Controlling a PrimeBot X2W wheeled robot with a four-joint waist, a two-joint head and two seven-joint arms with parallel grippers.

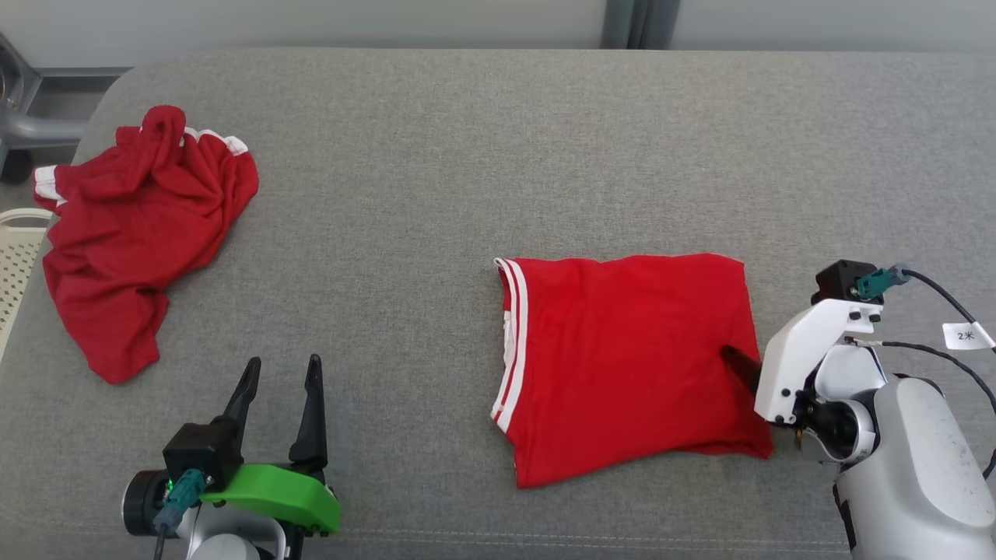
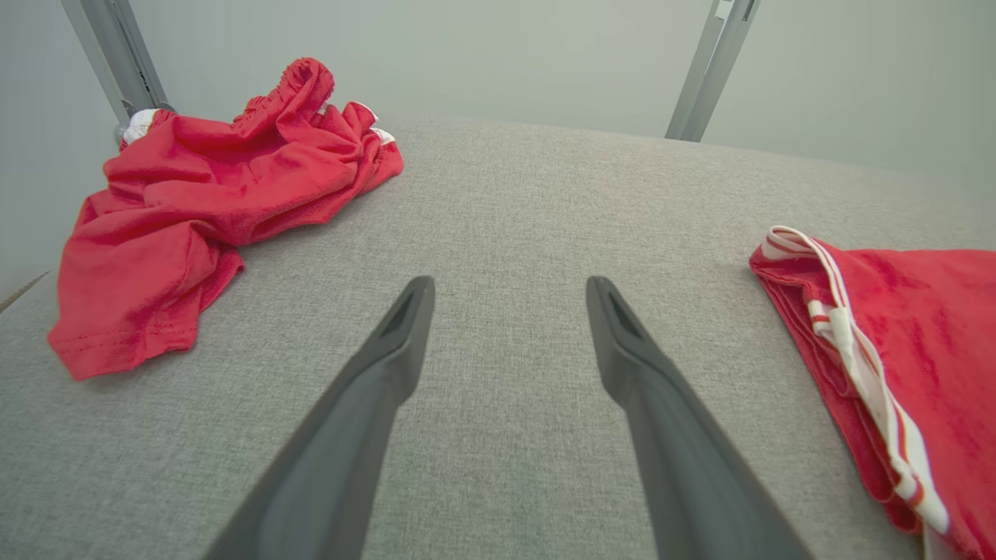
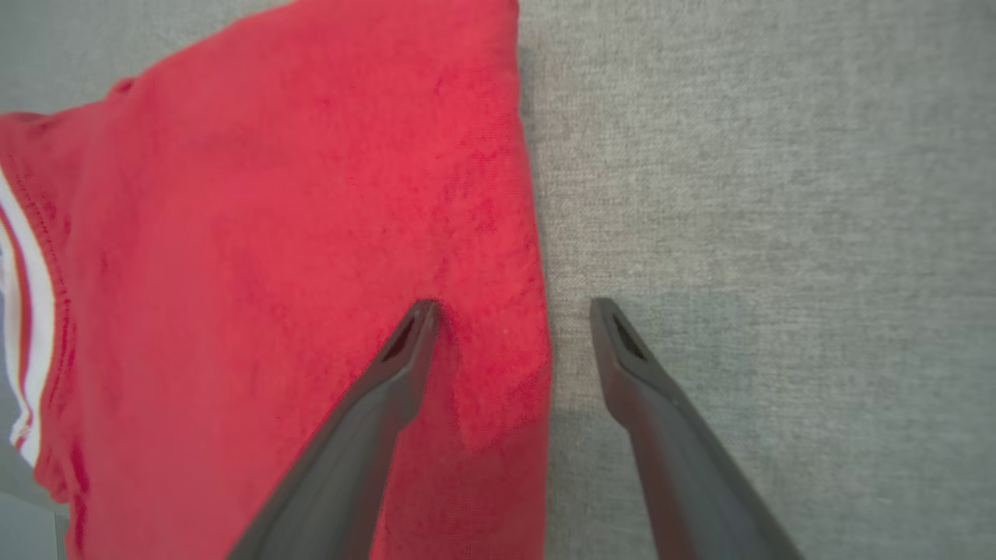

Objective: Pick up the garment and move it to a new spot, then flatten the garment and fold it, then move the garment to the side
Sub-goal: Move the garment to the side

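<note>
The right tool (image 3: 510,311), spread, is straddling the edge of the folded garment (image 1: 622,358), apparently to pinch it for moving aside; the left tool (image 1: 283,364), also spread, is idling.

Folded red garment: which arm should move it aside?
Right. The right gripper is open astride the folded red garment's right edge, one finger on the cloth, one over the grey fabric surface. The left gripper is open over bare surface, apart from the garment.

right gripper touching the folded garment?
Touching. Right wrist view: one finger of the right gripper presses into the folded garment, fabric puckering at its tip; the other finger stands over bare cushion.
</note>
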